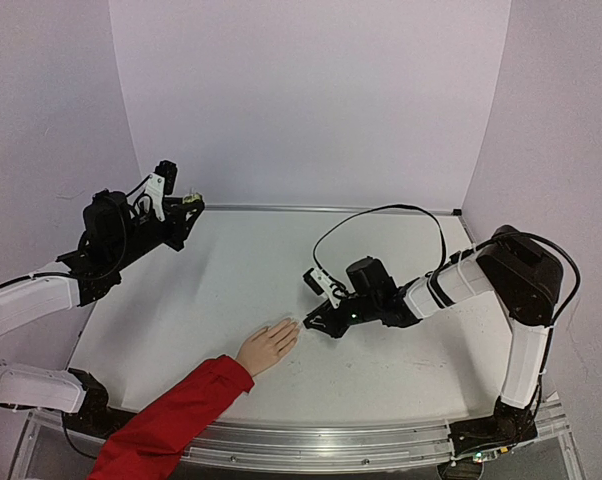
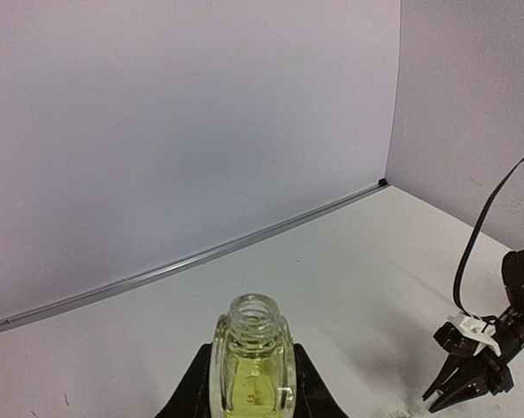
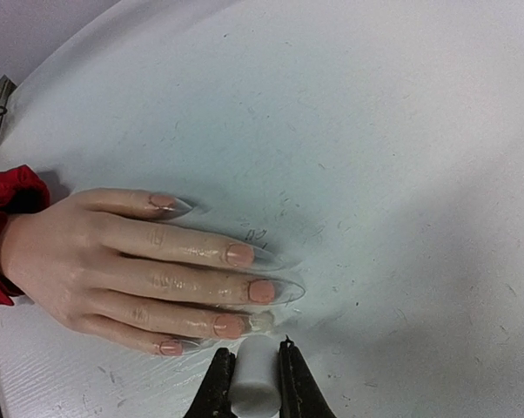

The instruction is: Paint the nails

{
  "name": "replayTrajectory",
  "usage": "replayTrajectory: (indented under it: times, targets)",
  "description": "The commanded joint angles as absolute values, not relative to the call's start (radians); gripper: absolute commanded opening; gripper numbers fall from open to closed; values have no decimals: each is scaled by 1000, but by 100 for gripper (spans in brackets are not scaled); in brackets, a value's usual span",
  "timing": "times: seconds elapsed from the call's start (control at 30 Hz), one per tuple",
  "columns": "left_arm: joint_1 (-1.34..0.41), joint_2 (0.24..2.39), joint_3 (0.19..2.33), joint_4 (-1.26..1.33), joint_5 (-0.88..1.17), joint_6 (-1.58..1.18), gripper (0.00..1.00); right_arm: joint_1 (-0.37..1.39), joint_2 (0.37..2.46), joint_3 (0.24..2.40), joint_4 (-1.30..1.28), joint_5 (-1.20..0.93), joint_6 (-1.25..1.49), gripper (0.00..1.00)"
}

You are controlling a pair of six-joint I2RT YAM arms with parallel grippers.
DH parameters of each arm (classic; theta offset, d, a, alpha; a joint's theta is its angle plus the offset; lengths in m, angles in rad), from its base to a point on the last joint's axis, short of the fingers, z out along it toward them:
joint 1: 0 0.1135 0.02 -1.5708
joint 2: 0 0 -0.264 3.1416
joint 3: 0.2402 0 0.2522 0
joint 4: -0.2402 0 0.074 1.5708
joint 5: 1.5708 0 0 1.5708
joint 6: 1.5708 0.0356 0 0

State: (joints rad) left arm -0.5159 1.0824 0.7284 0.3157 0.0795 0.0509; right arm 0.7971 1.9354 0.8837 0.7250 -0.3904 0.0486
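While pinching a white cap (image 3: 255,390) between the narrowly parted jaws of the right gripper (image 3: 255,350), hangs low over the table (image 1: 231,270), just beside the nails (image 3: 260,291). Cannot tell whether a brush under the cap touches any nail.

Belong to a peach hand (image 1: 269,345) lying flat near the table's front edge, fingers together, red sleeve (image 1: 171,425) leading off toward the left arm's base. Runs diagonally in the top view: wrist near-left, fingertips far-right, pointing at the right gripper. Puts the nails just beyond the cap's end in the right wrist view, 5 in a staggered row, with the fingers lying crosswise to that view. Sits far nearer the right arm than the left.

Probably calls for short strokes along each finger's length, working from 1 nail to the next.

Well apart at the far-left corner: left gripper (image 1: 184,205), closed on an upright yellow-green bottle (image 2: 251,357) with its neck uncapped.
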Motion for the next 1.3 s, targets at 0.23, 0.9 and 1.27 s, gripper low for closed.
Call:
replayTrajectory:
  times: [0.23,0.9,1.27]
  targets:
    - [-506,1073,743,383,95,43,0,801,1924,906,738,-330,57,0]
    - [-503,1059,741,383,103,34,0,801,1849,819,846,-432,60,0]
    - [-504,1065,741,383,107,32,0,808,1897,860,818,-464,54,0]
